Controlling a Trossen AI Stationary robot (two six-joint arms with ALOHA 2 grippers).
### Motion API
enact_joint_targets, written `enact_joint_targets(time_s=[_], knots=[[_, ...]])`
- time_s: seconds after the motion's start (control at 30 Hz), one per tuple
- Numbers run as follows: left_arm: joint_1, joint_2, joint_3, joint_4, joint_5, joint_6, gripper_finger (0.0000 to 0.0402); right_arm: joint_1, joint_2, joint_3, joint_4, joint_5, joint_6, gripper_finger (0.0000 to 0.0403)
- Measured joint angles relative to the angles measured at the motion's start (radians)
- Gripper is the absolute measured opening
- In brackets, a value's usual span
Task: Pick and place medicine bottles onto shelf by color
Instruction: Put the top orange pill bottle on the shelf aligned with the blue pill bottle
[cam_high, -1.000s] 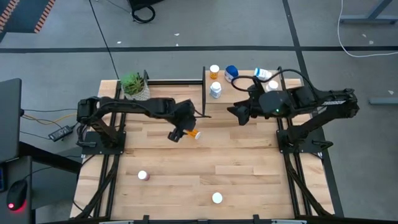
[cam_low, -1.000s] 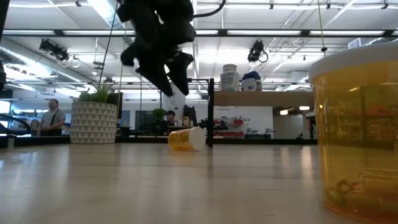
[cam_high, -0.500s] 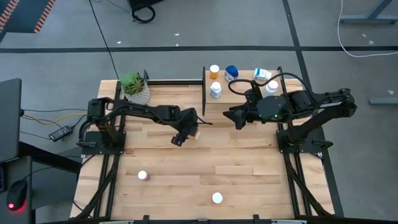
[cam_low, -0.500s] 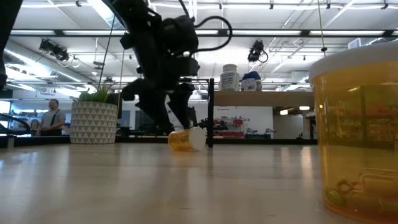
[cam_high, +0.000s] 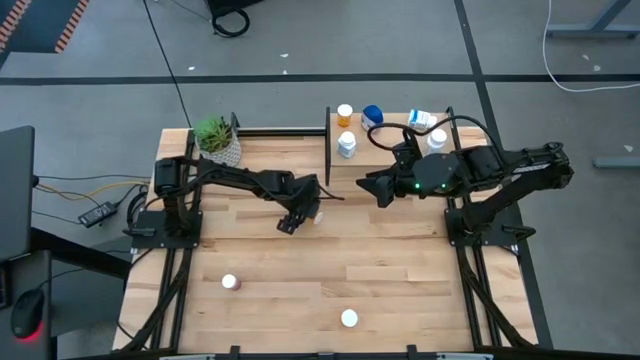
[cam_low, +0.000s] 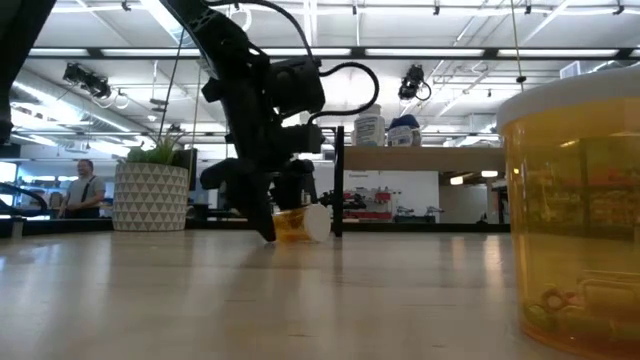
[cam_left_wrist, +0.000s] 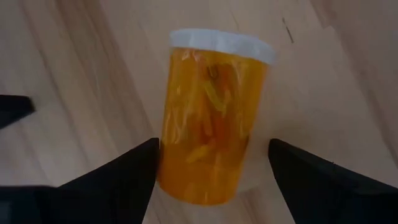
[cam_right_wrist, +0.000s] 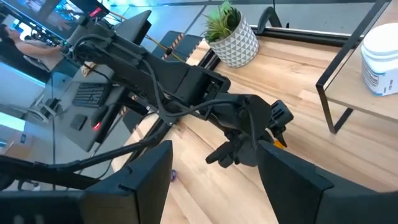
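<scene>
An orange medicine bottle (cam_left_wrist: 211, 112) with a white cap lies on its side on the table (cam_high: 316, 214), near the shelf's black post. My left gripper (cam_high: 300, 213) is low over it and open. Its fingers stand on either side of the bottle's body (cam_low: 292, 224). My right gripper (cam_high: 372, 187) is open and empty, above the table in front of the shelf (cam_high: 385, 128). On the shelf stand an orange bottle (cam_high: 345, 114), a white one (cam_high: 347, 146), a blue one (cam_high: 372, 117) and two more white ones (cam_high: 424, 120).
A potted plant (cam_high: 216, 137) stands at the far left corner. A pink bottle (cam_high: 230, 282) and a white-capped bottle (cam_high: 348, 318) stand near the table's front. The latter shows large and orange in the low view (cam_low: 575, 210). People show in the room behind.
My left gripper has come down from above the lying orange bottle to table height. Its fingers now straddle the bottle. The bottle has stayed where it was. My right gripper has gone slightly toward the table's left.
</scene>
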Motion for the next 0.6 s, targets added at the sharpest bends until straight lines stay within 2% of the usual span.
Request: enact_joint_targets(time_s=[0.17,0.43,0.6], knots=[[-0.002,0.000,0.000,0.021,0.001,-0.062,0.0272,0.000,0.000,0.000,-0.004,-0.052,-0.043,0.0239],[-0.003,-0.004,0.000,0.046,0.000,-0.183,0.0191,0.000,0.000,0.000,-0.012,-0.098,-0.063,0.0239],[-0.003,-0.019,0.000,0.029,0.000,-0.226,0.0175,0.000,0.000,0.000,-0.030,-0.100,-0.068,0.0239]])
